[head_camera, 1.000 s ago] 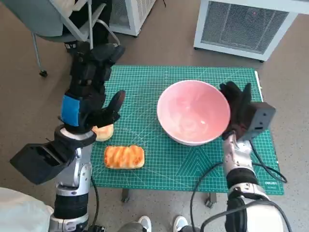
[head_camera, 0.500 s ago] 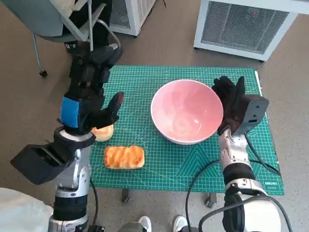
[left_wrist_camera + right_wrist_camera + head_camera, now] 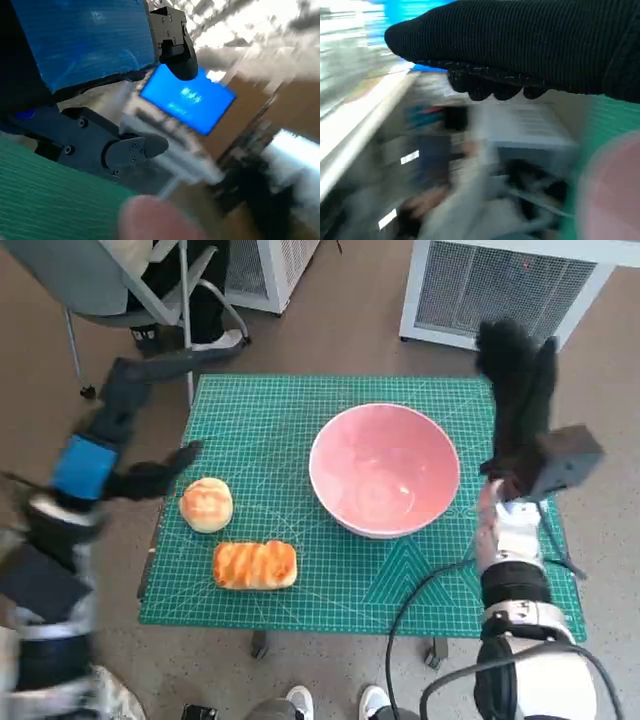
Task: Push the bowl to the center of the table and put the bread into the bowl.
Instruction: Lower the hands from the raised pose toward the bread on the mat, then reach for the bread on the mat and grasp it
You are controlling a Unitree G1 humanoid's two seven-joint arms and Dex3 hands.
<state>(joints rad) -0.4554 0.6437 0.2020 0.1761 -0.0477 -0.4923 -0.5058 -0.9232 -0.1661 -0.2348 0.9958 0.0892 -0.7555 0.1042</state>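
Note:
The pink bowl (image 3: 385,470) stands a little right of the middle of the green mat (image 3: 270,410); it also shows as a blurred pink shape (image 3: 615,200) in the right wrist view. A round bun (image 3: 206,504) and a rectangular glazed bread (image 3: 255,564) lie at the mat's front left. My left hand (image 3: 115,445) is blurred, off the table's left edge, fingers spread and holding nothing. Its blue-taped back (image 3: 85,40) fills the upper left of the left wrist view, with the bowl (image 3: 155,220) blurred below it. My gloved right hand (image 3: 515,390) is raised over the far right corner, clear of the bowl.
A chair (image 3: 120,280) and a person's dark legs (image 3: 200,290) are beyond the far left corner. White grilled units (image 3: 500,290) stand behind the table. Cables (image 3: 430,590) hang off the front right edge. Shoes (image 3: 300,702) show below the front edge.
The bowl slid slightly left, then my right hand lifted off it toward the far right corner. My left hand swung left off the mat, uncovering the round bun.

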